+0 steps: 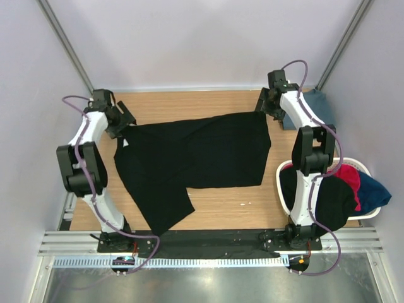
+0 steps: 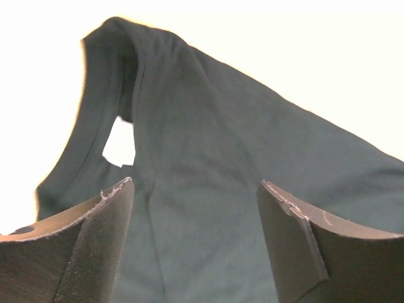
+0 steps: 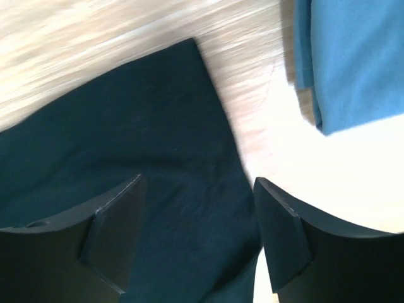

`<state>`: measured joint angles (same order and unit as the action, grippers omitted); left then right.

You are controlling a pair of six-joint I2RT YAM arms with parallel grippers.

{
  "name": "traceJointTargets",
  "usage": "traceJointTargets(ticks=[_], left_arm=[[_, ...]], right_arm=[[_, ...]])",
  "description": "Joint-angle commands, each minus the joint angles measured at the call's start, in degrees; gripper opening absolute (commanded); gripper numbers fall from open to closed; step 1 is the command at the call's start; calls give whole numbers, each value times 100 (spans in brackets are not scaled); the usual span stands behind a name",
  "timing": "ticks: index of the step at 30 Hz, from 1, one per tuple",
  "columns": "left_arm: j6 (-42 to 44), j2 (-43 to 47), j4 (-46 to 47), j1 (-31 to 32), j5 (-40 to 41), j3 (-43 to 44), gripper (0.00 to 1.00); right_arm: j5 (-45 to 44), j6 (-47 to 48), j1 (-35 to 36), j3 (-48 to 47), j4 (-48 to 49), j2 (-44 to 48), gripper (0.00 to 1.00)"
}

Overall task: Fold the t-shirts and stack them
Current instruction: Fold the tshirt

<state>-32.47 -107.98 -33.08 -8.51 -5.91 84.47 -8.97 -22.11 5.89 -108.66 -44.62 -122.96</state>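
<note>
Black t-shirt (image 1: 202, 151) lies spread across the table (image 1: 189, 101), collar toward the left arm, one sleeve trailing toward the near edge. Other t-shirts (image 1: 350, 189) fill the basket (image 1: 372, 214) at right. A slate-blue t-shirt (image 1: 322, 104) lies at the far right corner. Cloth is judged light and limp: pinch corners or hems. Left gripper (image 2: 196, 189) and right gripper (image 3: 199, 183) hang over its far corners, jaws apart, holding nothing.

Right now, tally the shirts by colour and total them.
Black: 2, the spread black shirt on the table and the bundled black shirt in the basket.
Blue: 2, the folded blue shirt at the far right and the crumpled blue shirt in the basket.
Red: 1, the red shirt in the basket.
Total: 5 visible; the basket may hide more.
</note>
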Motion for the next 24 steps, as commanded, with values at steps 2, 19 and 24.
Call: traceJointTargets(ticks=[2,19,24], left_arm=[[-241,1795,-962,113,493,-533,82],[-2502,4640,-1624,1607,1812,-3491,74],[-1844,3040,-851,1581,1777,-2840,72]], right_arm=[[642,23,9,316,-275,1203,78],[1478,-109,694,3282,1034,2173,77],[1425,-320,791,2833,1306,1477,77]])
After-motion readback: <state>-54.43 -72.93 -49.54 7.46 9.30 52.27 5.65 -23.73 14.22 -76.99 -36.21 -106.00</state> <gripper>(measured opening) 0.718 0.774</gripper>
